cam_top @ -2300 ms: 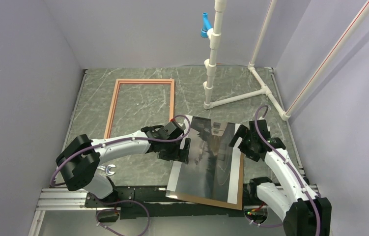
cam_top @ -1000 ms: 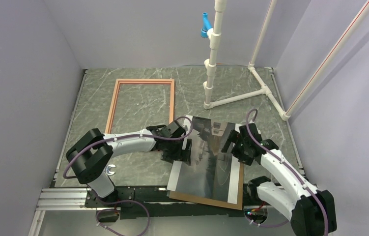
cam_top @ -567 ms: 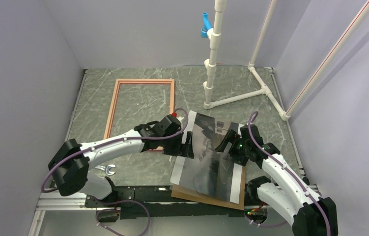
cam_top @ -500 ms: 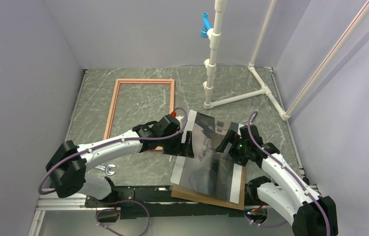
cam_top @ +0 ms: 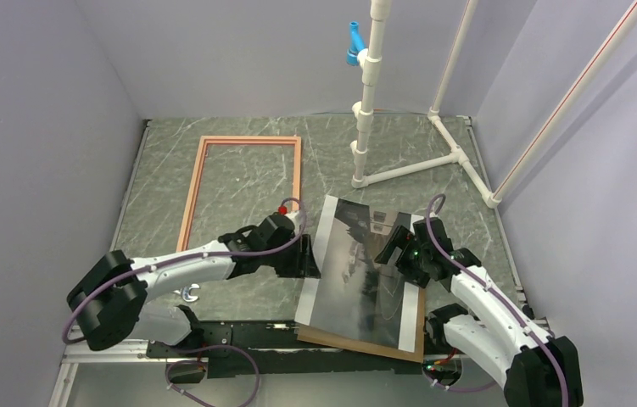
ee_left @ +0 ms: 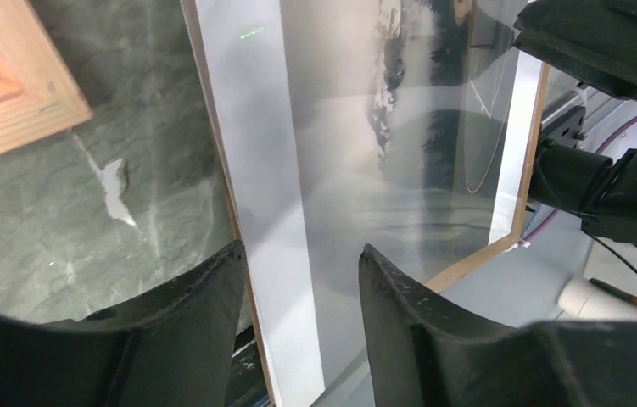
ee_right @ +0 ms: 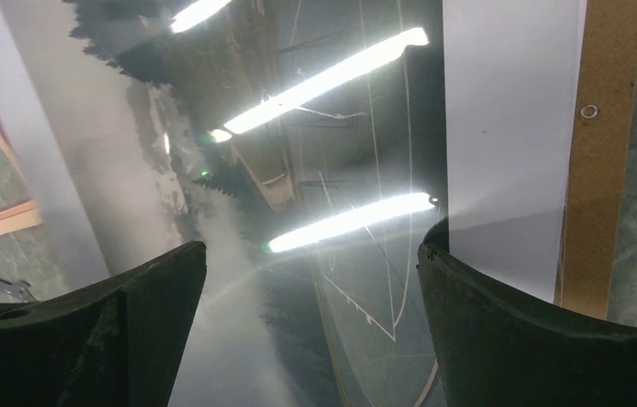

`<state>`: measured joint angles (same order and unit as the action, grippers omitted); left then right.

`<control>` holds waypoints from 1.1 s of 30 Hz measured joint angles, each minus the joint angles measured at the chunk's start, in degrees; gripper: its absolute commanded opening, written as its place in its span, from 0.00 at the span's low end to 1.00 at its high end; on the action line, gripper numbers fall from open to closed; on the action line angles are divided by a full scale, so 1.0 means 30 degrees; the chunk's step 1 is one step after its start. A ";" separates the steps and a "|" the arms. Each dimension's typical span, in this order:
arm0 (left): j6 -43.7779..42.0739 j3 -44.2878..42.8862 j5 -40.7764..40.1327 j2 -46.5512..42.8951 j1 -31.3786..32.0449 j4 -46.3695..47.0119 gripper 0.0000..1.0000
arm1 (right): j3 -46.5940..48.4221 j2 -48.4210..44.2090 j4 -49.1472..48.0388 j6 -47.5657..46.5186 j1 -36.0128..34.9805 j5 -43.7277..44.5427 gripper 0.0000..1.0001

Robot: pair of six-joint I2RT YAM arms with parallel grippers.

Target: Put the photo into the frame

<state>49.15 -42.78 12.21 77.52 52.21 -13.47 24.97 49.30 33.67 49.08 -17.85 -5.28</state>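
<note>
The photo point(cam_top: 364, 271), a dark glossy landscape print with white bands on its left and right edges, lies face up on a brown backing board point(cam_top: 415, 339) at the table's near edge. The salmon frame point(cam_top: 198, 182) lies flat and empty at the back left. My left gripper point(cam_top: 309, 259) is low at the photo's left edge. In the left wrist view its open fingers straddle the white band point(ee_left: 300, 250), and the photo point(ee_left: 382, 170) stretches away beyond them. My right gripper point(cam_top: 395, 252) hovers wide open over the photo's right half point(ee_right: 313, 242) with nothing between its fingers.
A white PVC pipe stand point(cam_top: 365, 110) with a blue clip rises behind the photo, its feet spreading right. A small wrench point(cam_top: 186, 294) lies by the left arm's base. Grey walls close in three sides. The backing board overhangs the metal rail point(cam_top: 111, 343) at the near edge.
My left gripper has barely moved, but its jaws have narrowed. The right gripper has moved leftward and slightly down.
</note>
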 measured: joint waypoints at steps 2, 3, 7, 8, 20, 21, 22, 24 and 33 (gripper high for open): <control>0.0627 0.1384 0.0182 -0.0787 -0.0415 0.1158 0.45 | 0.0000 -0.0109 -0.0124 0.0000 0.0000 -0.0102 0.97; 0.0911 0.1872 0.0313 -0.1129 -0.0583 0.1581 0.41 | 0.0000 -0.0153 -0.0175 0.0000 0.0000 -0.0138 0.97; 0.1800 0.3723 0.1056 -0.2404 -0.1333 0.4087 0.27 | 0.0000 -0.0197 -0.0270 0.0000 0.0000 -0.0452 0.97; 0.1982 0.4029 0.1195 -0.2579 -0.1486 0.4641 0.27 | 0.0000 -0.0197 -0.0270 0.0007 0.0000 -0.0525 0.97; 0.1253 0.3694 0.1282 -0.2528 -0.1909 0.3541 0.74 | 0.2149 0.0277 0.1282 -0.0743 -0.0015 0.1632 0.97; 0.1056 0.3257 0.1180 -0.2273 -0.1909 0.2841 0.75 | 0.2397 0.0510 0.1392 -0.0860 -0.0015 0.1843 0.97; 0.0838 0.2849 0.1071 -0.1967 -0.1909 0.2310 0.76 | 0.2645 0.0845 0.1479 -0.0991 -0.0015 0.2142 0.97; 0.0444 0.2142 0.0903 -0.1290 -0.1916 0.1450 0.77 | 0.2856 0.1384 0.1639 -0.1180 -0.0015 0.2586 0.97; -0.0860 0.0073 0.0816 0.1785 -0.1902 -0.1326 0.80 | 0.2761 0.2259 0.2659 -0.1260 -0.0051 0.4532 0.98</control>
<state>46.57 -42.57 14.66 82.87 46.50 -17.45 33.26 56.07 41.65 45.30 -18.00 8.32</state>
